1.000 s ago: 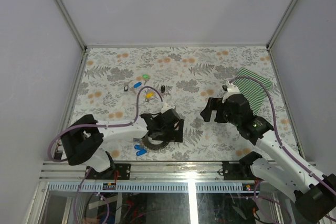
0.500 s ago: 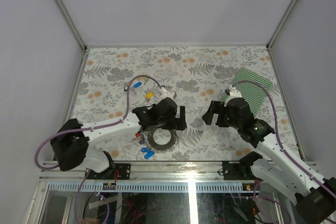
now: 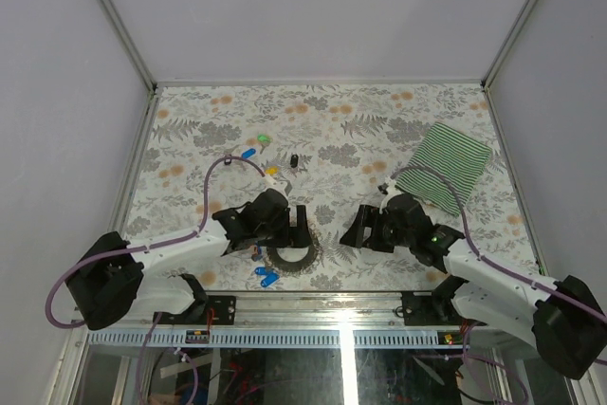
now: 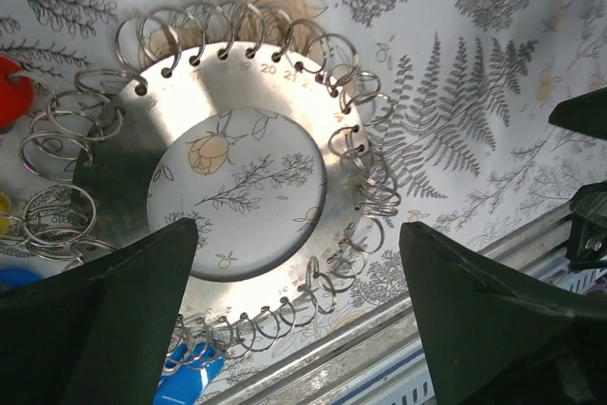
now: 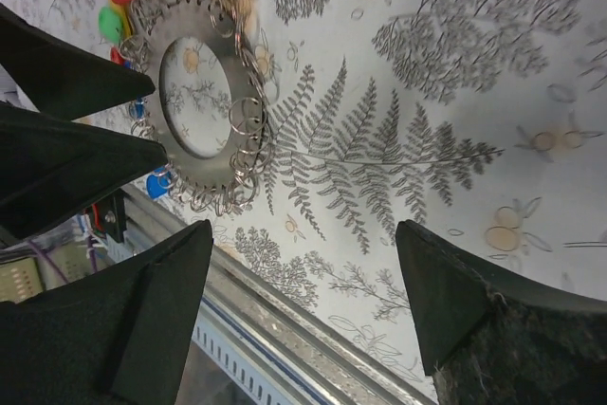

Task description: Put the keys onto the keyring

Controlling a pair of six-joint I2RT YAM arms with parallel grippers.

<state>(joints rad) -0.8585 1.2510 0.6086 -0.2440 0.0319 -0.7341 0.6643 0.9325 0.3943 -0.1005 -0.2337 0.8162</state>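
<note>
The keyring [image 3: 292, 259] is a flat grey metal ring with many small split rings round its rim, lying near the front edge. It fills the left wrist view [image 4: 190, 111] and shows in the right wrist view [image 5: 190, 173]. Red [image 4: 9, 92] and blue [image 4: 185, 381] keys hang on its left side. Loose blue [image 3: 248, 153], green [image 3: 263, 140], black [image 3: 294, 160] and yellow [image 3: 272, 174] keys lie farther back. My left gripper [image 3: 287, 231] hovers open over the ring [image 4: 299, 329]. My right gripper [image 3: 353, 230] is open and empty just right of it [image 5: 303, 329].
A green striped cloth [image 3: 453, 166] lies at the right back of the floral table. The metal front rail [image 5: 285, 329] runs close under the ring. Grey walls enclose the table on three sides.
My left gripper pulled back toward the near left and now sits over the ring. My right arm swung down and left toward the ring, uncovering the striped cloth.
</note>
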